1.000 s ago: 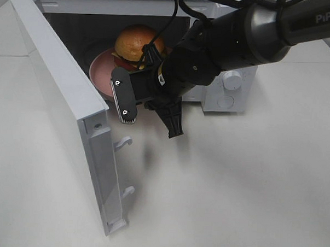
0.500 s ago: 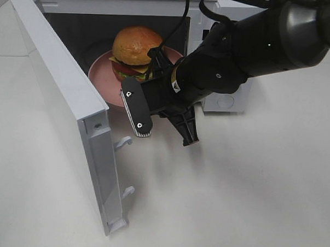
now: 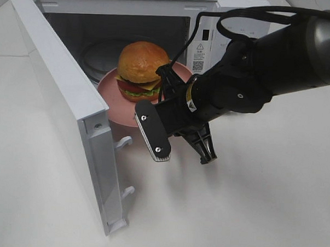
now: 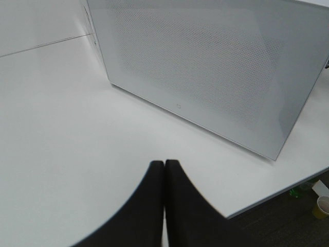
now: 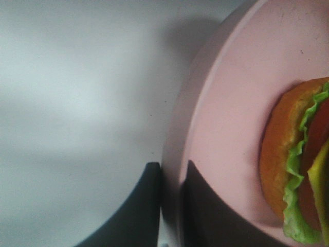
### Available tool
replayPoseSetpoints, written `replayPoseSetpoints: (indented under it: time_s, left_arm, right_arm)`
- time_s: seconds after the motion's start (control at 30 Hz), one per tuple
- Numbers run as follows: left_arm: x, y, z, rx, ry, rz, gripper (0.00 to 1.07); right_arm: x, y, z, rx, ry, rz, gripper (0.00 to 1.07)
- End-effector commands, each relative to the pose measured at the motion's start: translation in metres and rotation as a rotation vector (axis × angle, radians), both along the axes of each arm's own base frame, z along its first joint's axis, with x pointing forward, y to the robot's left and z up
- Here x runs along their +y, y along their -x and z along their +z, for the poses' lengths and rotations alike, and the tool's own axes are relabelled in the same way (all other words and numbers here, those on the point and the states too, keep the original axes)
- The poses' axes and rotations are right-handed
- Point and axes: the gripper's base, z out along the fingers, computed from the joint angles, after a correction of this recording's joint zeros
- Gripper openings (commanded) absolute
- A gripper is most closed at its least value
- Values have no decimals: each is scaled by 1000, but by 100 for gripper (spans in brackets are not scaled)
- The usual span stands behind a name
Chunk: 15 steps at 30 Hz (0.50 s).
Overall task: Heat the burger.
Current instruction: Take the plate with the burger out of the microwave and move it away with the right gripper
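Microwave (image 3: pixel 202 26) is the reference. Its door (image 3: pixel 62 102) is swung fully out toward the camera on the arm's far side, standing roughly square to the front, latch hooks at its free edge.

Burger (image 3: pixel 139 70) sits upright on the pink plate (image 3: pixel 114 102), bun on top, lettuce and tomato showing at the side. The plate is at the cavity mouth: far part inside over the turntable area, near rim overhanging the front lip and out past the opening. Plate edge nearest the door is just beside the door's inner face, thin gap only.

Right gripper (image 5: pixel 172 193) pinches the plate rim: one finger (image 5: pixel 144 206) under the rim, the other on the plate's top face, jaws nearly together with the rim between. Burger's bottom bun is near that upper finger, not touching it. Right arm reaches in from the control-panel side, wrist low in front of the opening.

Left gripper (image 4: pixel 164 203) has its fingers pressed together, nothing between them, hovering over bare table (image 4: pixel 61 134) outside the door's perforated outer face, well apart from it.

Tabletop in front of the microwave is open between door and right arm.
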Motion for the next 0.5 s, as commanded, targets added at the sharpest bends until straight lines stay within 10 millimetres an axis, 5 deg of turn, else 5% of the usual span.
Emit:
replayPoseSetpoints:
  time_s: [0.03,0.5]
  left_arm:
    - [1,3,0,-20,6,-1,0]
    - [1,3,0,-20,6,-1,0]
  right_arm:
    - [-1,0,13,-50,-40,27,0]
    - [-8,5,29,-66,-36,4,0]
